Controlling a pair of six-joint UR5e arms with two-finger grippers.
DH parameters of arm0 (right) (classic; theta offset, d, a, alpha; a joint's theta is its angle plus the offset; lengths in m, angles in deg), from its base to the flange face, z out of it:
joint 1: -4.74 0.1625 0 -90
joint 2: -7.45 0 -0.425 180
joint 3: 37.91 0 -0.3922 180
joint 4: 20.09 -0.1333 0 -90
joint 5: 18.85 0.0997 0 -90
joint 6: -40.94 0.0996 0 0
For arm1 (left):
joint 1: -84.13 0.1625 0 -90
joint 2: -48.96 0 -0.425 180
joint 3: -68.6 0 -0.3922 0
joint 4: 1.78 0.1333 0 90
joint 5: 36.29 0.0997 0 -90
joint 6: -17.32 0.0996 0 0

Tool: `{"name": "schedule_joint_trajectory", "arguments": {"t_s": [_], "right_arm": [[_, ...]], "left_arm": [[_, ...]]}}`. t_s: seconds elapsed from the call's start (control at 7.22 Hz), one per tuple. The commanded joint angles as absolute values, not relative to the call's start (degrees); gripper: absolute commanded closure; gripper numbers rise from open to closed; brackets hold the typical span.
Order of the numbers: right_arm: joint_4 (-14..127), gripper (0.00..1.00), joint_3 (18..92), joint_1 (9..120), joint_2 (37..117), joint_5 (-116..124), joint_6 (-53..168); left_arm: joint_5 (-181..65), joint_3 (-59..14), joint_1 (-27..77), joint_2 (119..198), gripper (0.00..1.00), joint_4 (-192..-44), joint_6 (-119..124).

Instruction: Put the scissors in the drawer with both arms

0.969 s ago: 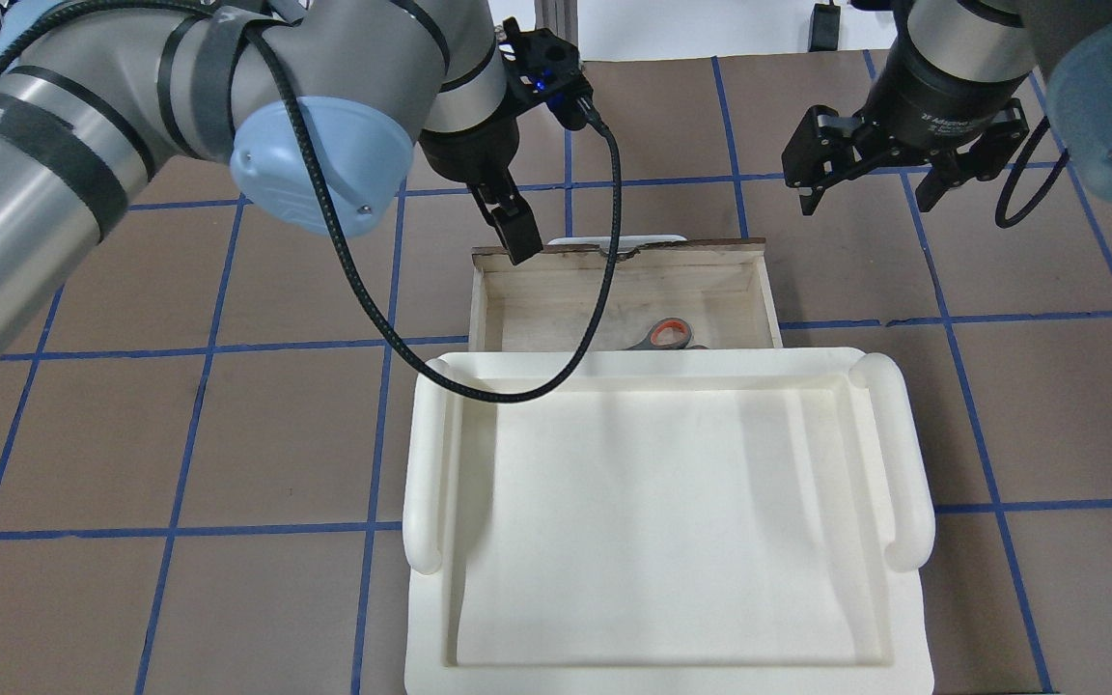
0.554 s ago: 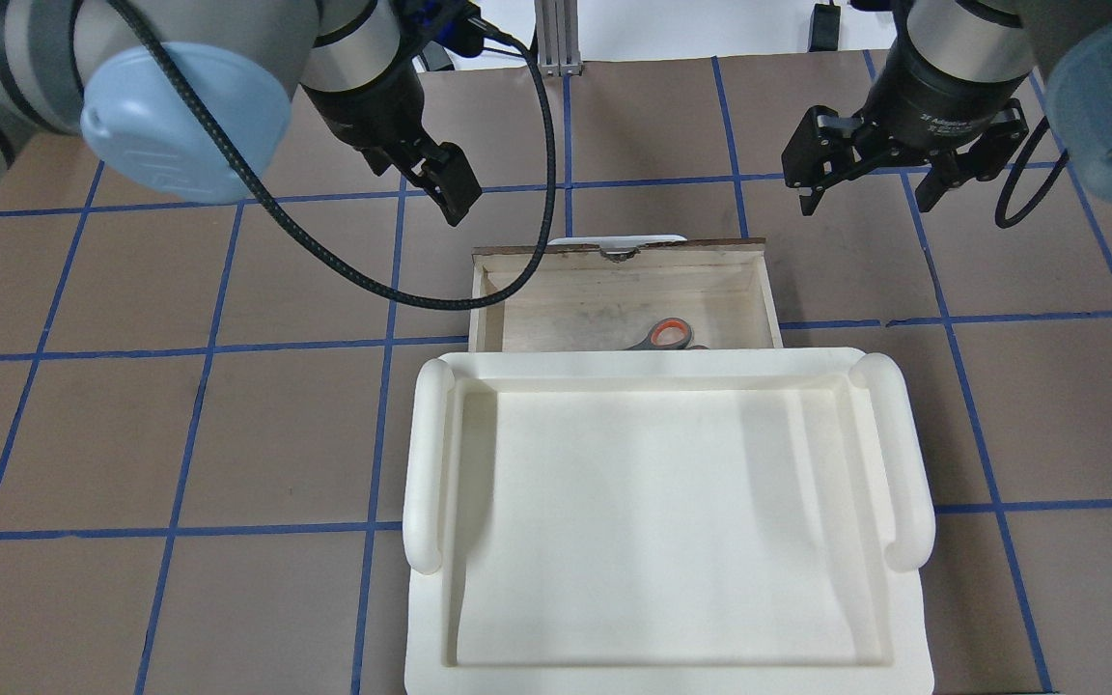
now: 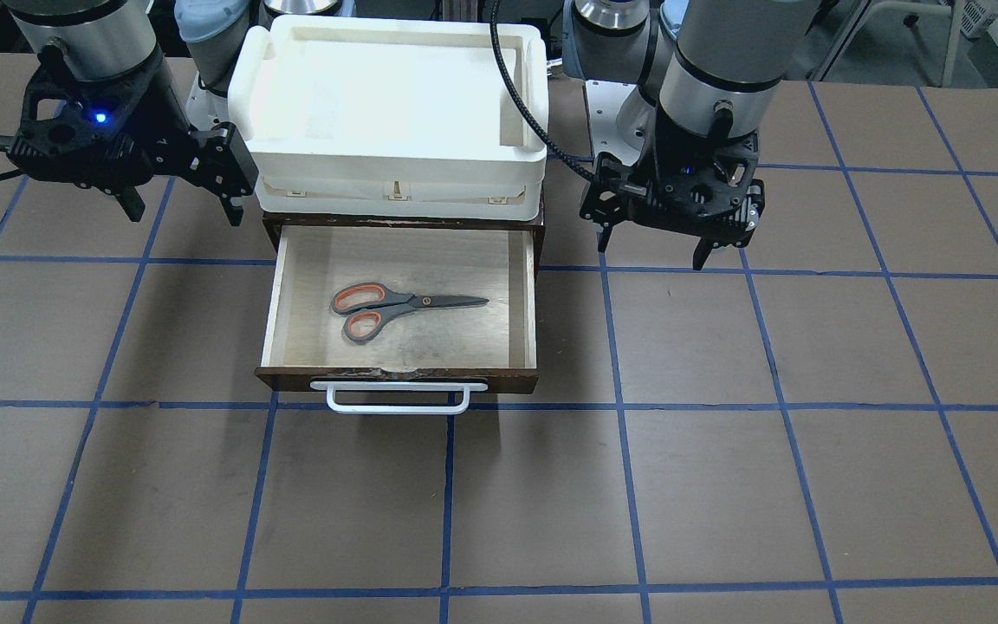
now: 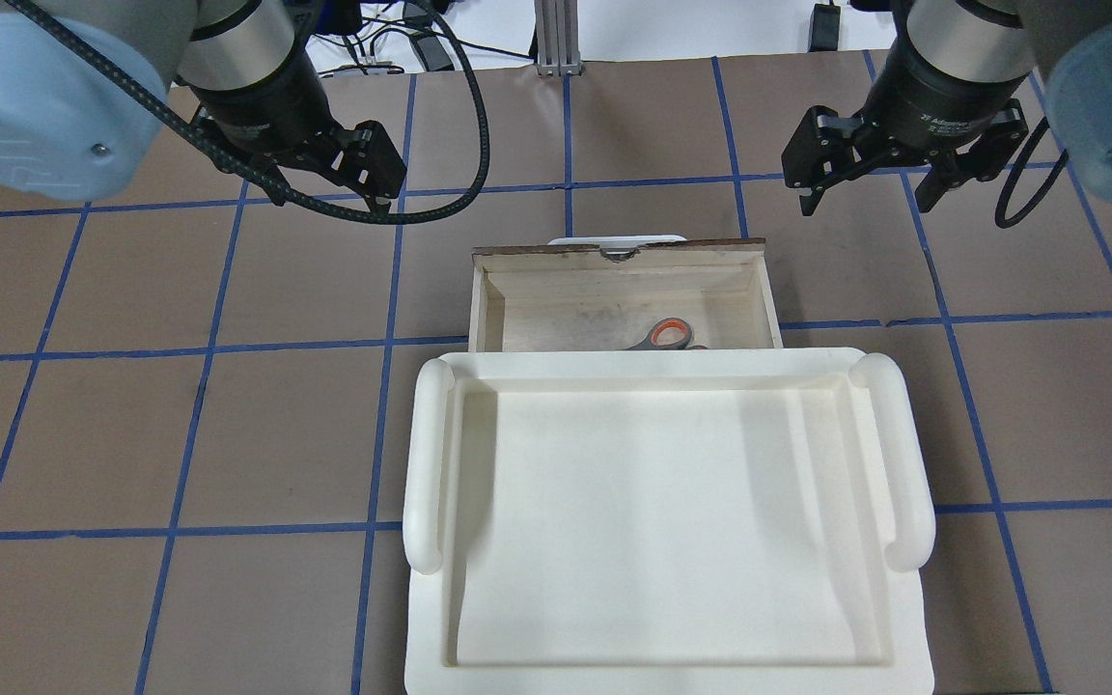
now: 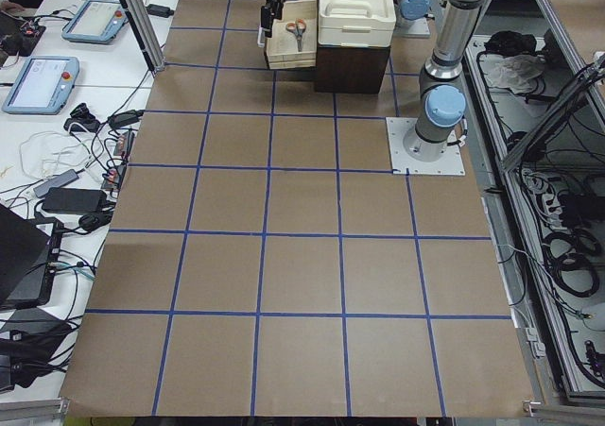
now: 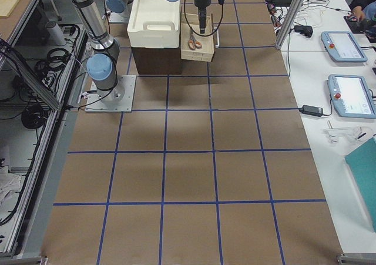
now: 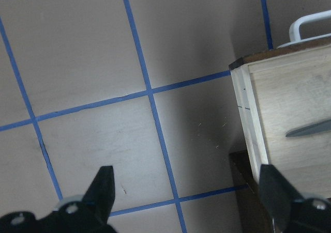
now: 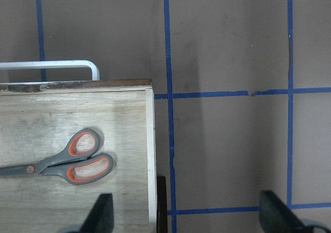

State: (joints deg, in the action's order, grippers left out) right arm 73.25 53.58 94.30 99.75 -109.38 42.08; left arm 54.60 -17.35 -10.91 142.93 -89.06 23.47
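Note:
The scissors (image 3: 395, 308), grey with orange-lined loops, lie flat inside the open drawer (image 3: 527, 295); only one loop (image 4: 667, 335) shows in the overhead view. My left gripper (image 4: 324, 188) is open and empty above the table, left of the drawer (image 4: 556, 290). My right gripper (image 4: 870, 193) is open and empty above the table, right of the drawer. The right wrist view shows the scissors (image 8: 67, 163) in the drawer (image 8: 62, 114). The left wrist view shows the drawer's corner (image 7: 289, 98) and a blade tip (image 7: 310, 128).
A white plastic tray (image 4: 662, 521) sits on top of the dark cabinet behind the drawer and hides the drawer's rear part from overhead. The white bar handle (image 3: 398, 399) sticks out from the drawer front. Brown table with blue grid lines (image 3: 620, 485) surrounds it.
My left gripper has swung away from the drawer's front edge to the left and turned. My right gripper has not moved. The scissors and drawer are unchanged.

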Motion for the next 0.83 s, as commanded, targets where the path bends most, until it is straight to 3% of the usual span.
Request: {"name": "schedule_joint_trajectory", "arguments": {"t_s": [0.0,0.69], "right_arm": [[73.25,0.0,53.59,94.3,99.73,-109.29,41.99],[73.25,0.0,53.59,94.3,99.73,-109.37,41.99]], "left_arm": [[54.59,-18.58,-6.77,141.26,0.0,-90.37,21.54],[54.76,-19.73,-6.4,139.76,0.0,-90.99,18.73]]}}
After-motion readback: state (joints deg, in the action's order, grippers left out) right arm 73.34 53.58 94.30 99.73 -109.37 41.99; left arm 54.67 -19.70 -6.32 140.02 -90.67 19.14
